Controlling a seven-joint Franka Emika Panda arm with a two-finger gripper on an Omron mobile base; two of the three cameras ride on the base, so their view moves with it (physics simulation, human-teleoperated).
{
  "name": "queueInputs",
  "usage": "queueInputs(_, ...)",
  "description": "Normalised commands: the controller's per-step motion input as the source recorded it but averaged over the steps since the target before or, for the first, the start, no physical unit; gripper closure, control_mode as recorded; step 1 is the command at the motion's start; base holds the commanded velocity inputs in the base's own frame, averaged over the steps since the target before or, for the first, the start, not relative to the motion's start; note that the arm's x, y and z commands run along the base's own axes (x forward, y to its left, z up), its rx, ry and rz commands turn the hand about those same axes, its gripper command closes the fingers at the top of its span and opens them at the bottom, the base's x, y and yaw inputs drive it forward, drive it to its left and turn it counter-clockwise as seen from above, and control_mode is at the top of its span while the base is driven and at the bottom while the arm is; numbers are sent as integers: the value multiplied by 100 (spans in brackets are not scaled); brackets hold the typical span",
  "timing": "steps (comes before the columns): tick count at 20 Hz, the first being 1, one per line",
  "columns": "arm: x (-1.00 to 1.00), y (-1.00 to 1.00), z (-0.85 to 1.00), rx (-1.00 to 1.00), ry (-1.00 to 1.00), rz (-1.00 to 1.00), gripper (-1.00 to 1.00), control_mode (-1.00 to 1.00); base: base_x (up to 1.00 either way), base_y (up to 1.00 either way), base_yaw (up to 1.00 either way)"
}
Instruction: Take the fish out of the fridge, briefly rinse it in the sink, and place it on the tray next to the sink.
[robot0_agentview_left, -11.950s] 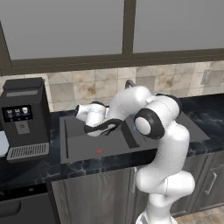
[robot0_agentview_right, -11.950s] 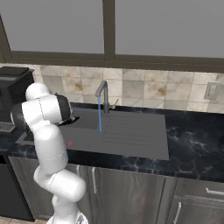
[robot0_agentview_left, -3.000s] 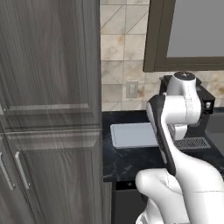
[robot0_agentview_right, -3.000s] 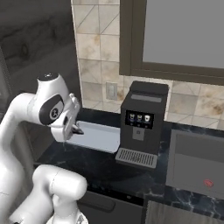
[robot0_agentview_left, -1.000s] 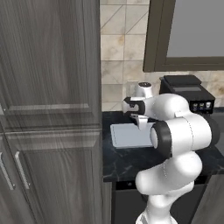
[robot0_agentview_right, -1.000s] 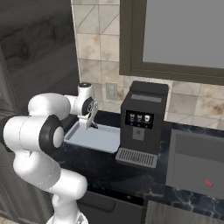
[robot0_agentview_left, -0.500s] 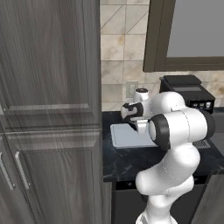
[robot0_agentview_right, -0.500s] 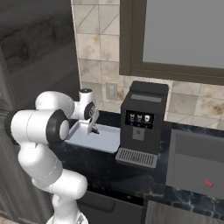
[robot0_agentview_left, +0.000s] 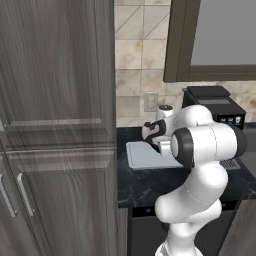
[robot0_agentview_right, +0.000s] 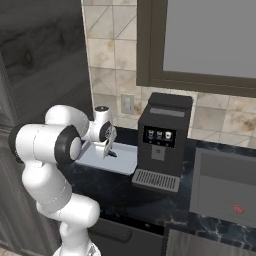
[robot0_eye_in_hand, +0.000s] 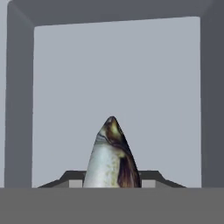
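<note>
The fish (robot0_eye_in_hand: 112, 153) sits clamped in the gripper (robot0_eye_in_hand: 112, 183), its pointed end jutting out sideways from between the fingertips so that its long axis runs across the hand's own line of sight, over the tray (robot0_eye_in_hand: 118, 70). In the hand view the tray's pale floor lies directly beyond the fish's tip, with the darker rim framing it on three sides, so the fish hangs over the middle of the tray rather than near an edge. From the right base view the gripper (robot0_agentview_right: 109, 146) points down over the tray (robot0_agentview_right: 125, 160), close above its surface; whether the fish's tip already touches the floor I cannot tell. The left base view shows the tray (robot0_agentview_left: 137, 155) on the dark counter with the hand (robot0_agentview_left: 152, 134) poised over its far side. The coffee machine (robot0_agentview_right: 162, 140) stands just beside the tray, and the sink (robot0_agentview_right: 225, 187) lies beyond that machine. My reading is that only lowering and letting go remain; the jaws are tightly closed on the fish.
</note>
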Motion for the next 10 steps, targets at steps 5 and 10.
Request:
queueInputs(5,-3,-30,-12,0,-2,2,100,-100,0,0,0)
queueInputs(10,0,-2,-17,-2,-6,0,100,-100,0,0,0)
